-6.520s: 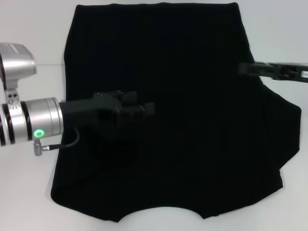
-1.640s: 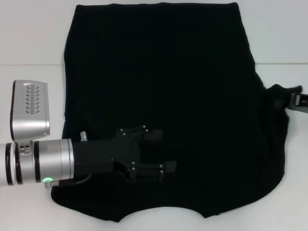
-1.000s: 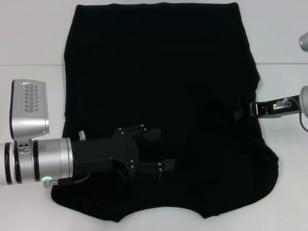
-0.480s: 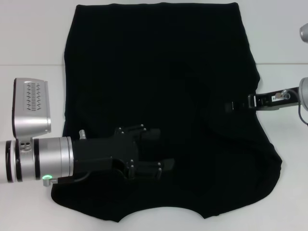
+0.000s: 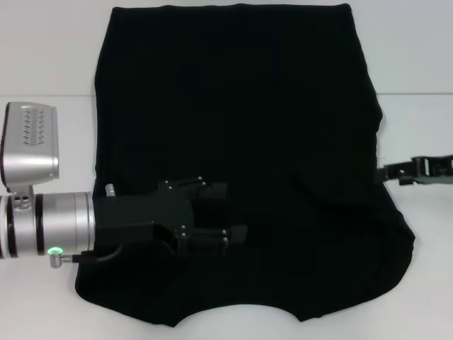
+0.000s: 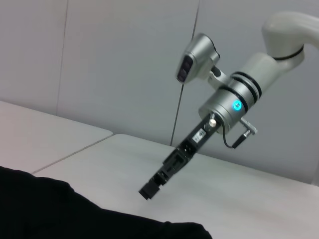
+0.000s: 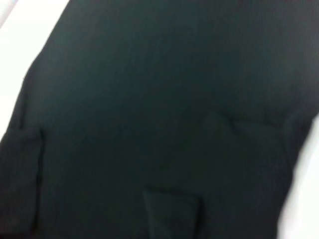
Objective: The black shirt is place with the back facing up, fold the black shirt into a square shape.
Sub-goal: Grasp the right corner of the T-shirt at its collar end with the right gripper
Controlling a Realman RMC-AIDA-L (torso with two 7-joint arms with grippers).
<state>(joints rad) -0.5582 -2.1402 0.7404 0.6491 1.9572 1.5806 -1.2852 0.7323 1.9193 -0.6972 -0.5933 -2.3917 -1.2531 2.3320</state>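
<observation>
So you're looking at the black shirt (image 5: 241, 142) lying spread out across the white table (image 5: 42, 57), taking up most of the middle, with the curved collar edge sitting nearest the robot. The right sleeve side is looking tucked in over the body, so I'm guessing the sleeve fold on that side is done or close to it, while the lower right corner is bulging out a bit unevenly. The left gripper (image 5: 230, 212) is hovering low over the near-left part of the fabric with its two fingers apart and nothing between them, probably parked there to pin the cloth or get ready for its own side. The right gripper (image 5: 396, 172) is sitting just at the shirt's right edge, about halfway along it, over bare table. From the left wrist view the right gripper (image 6: 149, 189) is hanging in the air carrying no cloth, but honestly you can't tell whether its fingers are apart or together.
</observation>
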